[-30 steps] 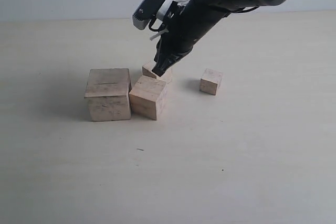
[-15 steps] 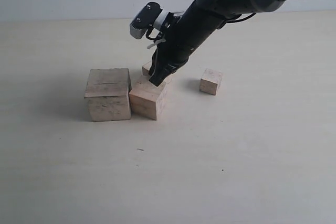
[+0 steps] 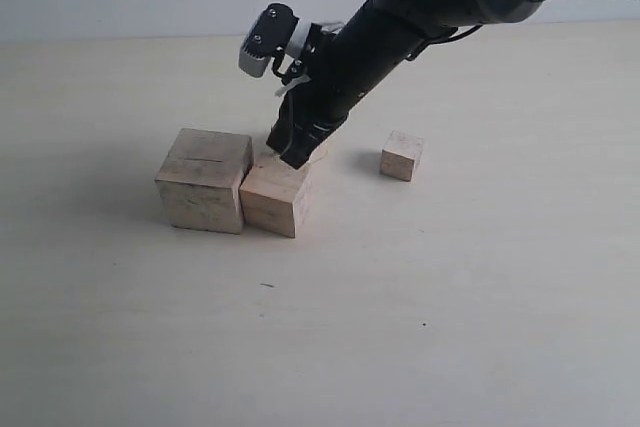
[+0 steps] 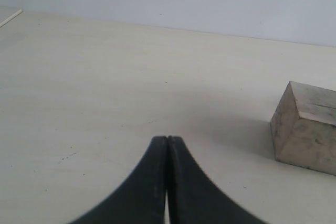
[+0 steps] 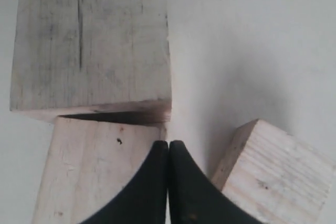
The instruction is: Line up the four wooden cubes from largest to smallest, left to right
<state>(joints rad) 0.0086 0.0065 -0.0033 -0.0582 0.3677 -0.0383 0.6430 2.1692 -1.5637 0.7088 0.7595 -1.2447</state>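
Largest cube (image 3: 203, 180) touches the second cube (image 3: 275, 197) on your table (image 3: 450, 297); the smallest cube (image 3: 402, 155) stands apart. Your right gripper (image 3: 290, 159), pressed closed, is at the second cube's rear edge; your left gripper (image 4: 167, 141) is closed too.

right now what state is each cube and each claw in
largest cube, flat on table, touching second cube, wedge gap between them
second cube, flat on table, right claw tips at its corner
third cube, flat on table, close beside right claw
smallest cube, flat on table, apart from the rest
right claw, shut, empty
left claw, shut, empty
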